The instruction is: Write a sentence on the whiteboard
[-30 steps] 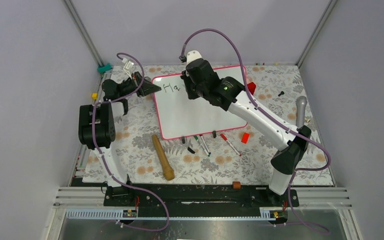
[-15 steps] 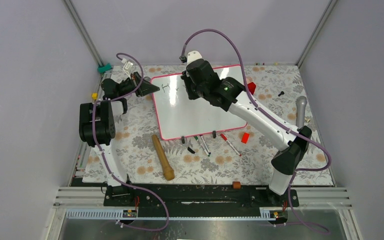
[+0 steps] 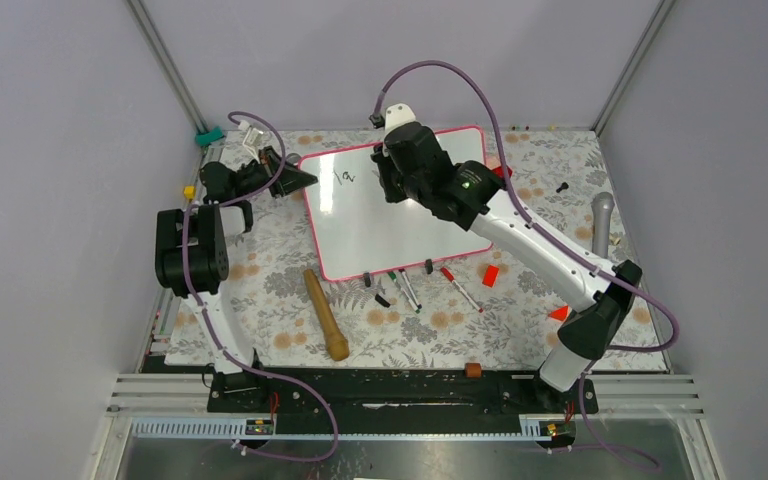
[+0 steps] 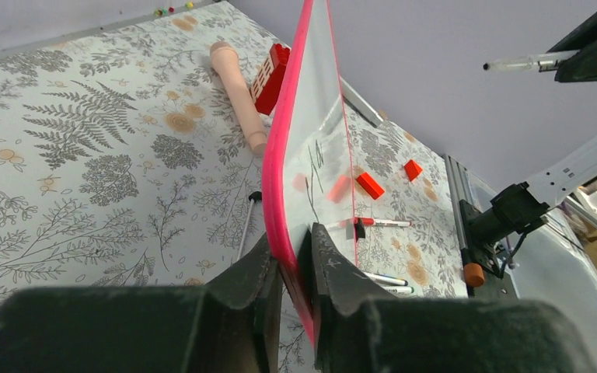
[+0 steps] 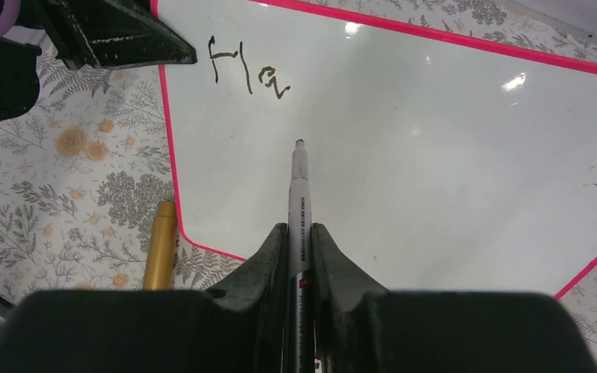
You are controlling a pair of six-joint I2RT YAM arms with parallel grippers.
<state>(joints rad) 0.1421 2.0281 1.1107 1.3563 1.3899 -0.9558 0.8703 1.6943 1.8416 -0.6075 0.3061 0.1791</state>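
Note:
The whiteboard (image 3: 390, 230), white with a pink frame, lies at the table's middle back. My left gripper (image 3: 305, 178) is shut on its left frame edge; in the left wrist view (image 4: 289, 237) the fingers pinch the pink frame (image 4: 276, 179) and the board stands edge-on. The sentence (image 5: 249, 74) reads "Ha" near the board's top left corner, and also shows in the top view (image 3: 345, 177). My right gripper (image 5: 299, 227) is shut on a grey marker (image 5: 299, 194). The marker's tip points at the board just right of and below the letters. I cannot tell whether the tip touches.
A wooden pin (image 3: 326, 314) lies left of the board's near corner. Several markers (image 3: 405, 290) and a red marker (image 3: 460, 288) lie along its near edge. Red blocks (image 3: 490, 275) (image 3: 558, 313) and a grey cylinder (image 3: 601, 222) sit to the right.
The board has tilted and turned a little in my left gripper's hold. My right gripper with the marker has moved slightly right and back, uncovering a red block by its elbow.

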